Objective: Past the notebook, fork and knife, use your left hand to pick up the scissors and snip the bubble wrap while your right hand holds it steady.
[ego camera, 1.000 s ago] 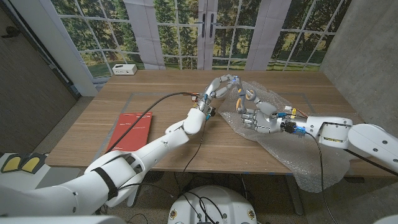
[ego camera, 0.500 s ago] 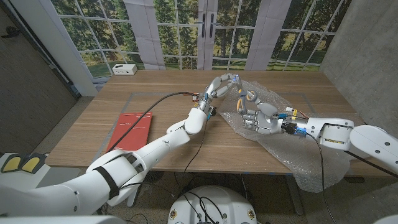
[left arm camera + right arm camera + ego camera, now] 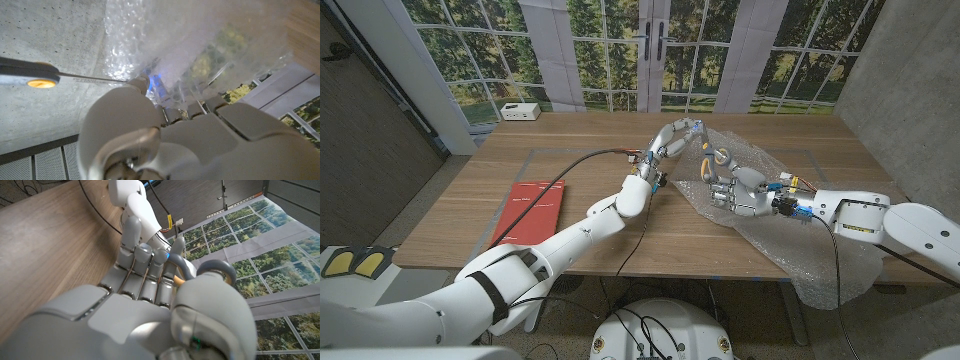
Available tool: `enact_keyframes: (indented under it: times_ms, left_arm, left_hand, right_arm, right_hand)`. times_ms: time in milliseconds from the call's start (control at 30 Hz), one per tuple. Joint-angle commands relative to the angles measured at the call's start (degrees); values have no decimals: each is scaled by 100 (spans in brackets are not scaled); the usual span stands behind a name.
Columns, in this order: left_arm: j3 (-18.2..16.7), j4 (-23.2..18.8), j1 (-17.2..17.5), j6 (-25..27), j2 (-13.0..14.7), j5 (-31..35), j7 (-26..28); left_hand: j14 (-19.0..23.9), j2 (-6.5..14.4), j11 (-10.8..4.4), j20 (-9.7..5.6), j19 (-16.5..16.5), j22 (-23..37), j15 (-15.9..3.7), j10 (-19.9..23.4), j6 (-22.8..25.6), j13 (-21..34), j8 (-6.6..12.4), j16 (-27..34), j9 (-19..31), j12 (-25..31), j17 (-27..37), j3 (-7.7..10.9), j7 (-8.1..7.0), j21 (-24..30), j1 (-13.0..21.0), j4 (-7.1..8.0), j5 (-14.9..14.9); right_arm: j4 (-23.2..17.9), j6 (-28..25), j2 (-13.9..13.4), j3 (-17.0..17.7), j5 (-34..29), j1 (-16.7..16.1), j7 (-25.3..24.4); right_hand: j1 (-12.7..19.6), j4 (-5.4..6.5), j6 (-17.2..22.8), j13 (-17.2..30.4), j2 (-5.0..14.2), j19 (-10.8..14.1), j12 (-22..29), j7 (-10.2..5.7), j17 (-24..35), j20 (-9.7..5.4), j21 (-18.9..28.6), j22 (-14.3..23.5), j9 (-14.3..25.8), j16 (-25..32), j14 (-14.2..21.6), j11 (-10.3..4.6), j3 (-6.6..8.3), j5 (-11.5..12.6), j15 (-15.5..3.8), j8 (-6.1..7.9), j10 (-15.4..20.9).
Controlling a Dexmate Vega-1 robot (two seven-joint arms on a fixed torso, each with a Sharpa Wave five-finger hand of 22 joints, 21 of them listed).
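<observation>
Our right hand (image 3: 678,136) gripping the scissors (image 3: 712,156), blades pointing toward our left hand, whose fingers (image 3: 717,187) clutch the bubble wrap (image 3: 790,240), red notebook (image 3: 532,210) well apart on the bench (image 3: 570,160)

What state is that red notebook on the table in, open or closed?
Closed: the red notebook lies flat on the table, showing only its cover.

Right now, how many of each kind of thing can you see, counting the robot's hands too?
hands: 2 (left hand, right hand)
red notebook: 1
bubble wrap: 1
scissors: 1
white box: 1
Total: 6
</observation>
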Motion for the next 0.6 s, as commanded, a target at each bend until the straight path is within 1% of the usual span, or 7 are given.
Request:
enact_keyframes:
  times_ms: [33, 133, 233, 333, 400, 533, 600]
  left_arm:
    - [-23, -38, 36, -10, 32, -10, -12]
    - [-30, -46, 43, -22, 40, -18, -24]
    - [-39, -55, 55, -36, 47, -29, -34]
    - [-49, -73, 69, -43, 56, -36, -42]
    - [-60, -74, 80, -57, 58, -52, -46]
    - [-82, -108, 111, -50, 74, -79, -64]
    - [-97, -133, 132, -46, 83, -105, -84]
  left_hand:
    - [61, 21, 26, 7, 41, 18, -725, 48, 44, 15, -8, 24, -6, -10, 33, 35, -6, 41, -50, -39, -18]
    - [63, 22, 25, 8, 40, 18, -725, 48, 49, 16, -10, 23, -11, -13, 33, 39, -13, 40, -52, -44, -18]
    - [66, 22, 25, 10, 39, 18, -725, 50, 42, 17, -18, 22, -17, -15, 33, 42, -18, 40, -55, -48, -17]
    - [70, 23, 25, 8, 41, 18, -725, 51, 38, 18, -24, 22, -22, -17, 33, 45, -20, 40, -60, -51, -17]
    - [85, 28, 26, 12, 44, 18, -731, 51, 36, 19, -29, 26, -28, -20, 34, 52, -22, 40, -62, -54, -16]
    - [94, 24, 26, 9, 48, 18, -735, 51, 32, 20, -35, 26, -34, -23, 33, 55, -27, 41, -65, -61, -17]
    - [103, 24, 26, 11, 49, 18, -738, 50, 36, 20, -38, 28, -40, -26, 33, 58, -13, 41, -68, -66, -17]
  right_arm:
    - [-121, 37, 44, 91, 19, -105, -178]
    - [-142, 39, 57, 97, 23, -114, -226]
    - [-150, 44, 70, 93, 18, -123, -244]
    - [-158, 49, 86, 78, 17, -120, -252]
    - [-168, 53, 99, 70, 21, -117, -292]
    - [-177, 95, 126, 48, -24, -96, -331]
    - [-190, 127, 136, 48, -59, -91, -368]
  right_hand:
    - [462, -151, 30, -8, 83, -116, -28, -102, 11, -434, 28, 40, 56, -34, 19, -173, 320, -51, -825, 19, -48]
    - [583, -170, 44, 32, 83, -164, -11, -121, 7, -463, 40, 49, 77, -64, 15, -203, 511, -95, -825, 11, -31]
    - [576, -144, 98, 34, 26, -106, -10, -129, 6, -477, 44, 10, 89, -79, 44, -230, 585, -142, -828, 21, 4]
    - [439, -79, 117, 125, -111, -57, 41, -121, 7, -463, 47, -20, 96, -87, 82, -198, 528, -206, -825, 17, 17]
    - [307, -17, 137, 10, -198, -17, -32, -106, 8, -445, 49, -41, 86, -89, 117, -164, 463, -246, -824, 7, 61]
    - [219, 25, 149, 89, -243, 2, 9, -92, 12, -432, 54, -43, 84, -93, 135, -154, 423, -267, -824, 0, 65]
    - [62, 91, 170, 21, -361, 54, -34, -76, 15, -412, 54, -60, 73, -90, 164, -143, 320, -287, -822, -10, 114]
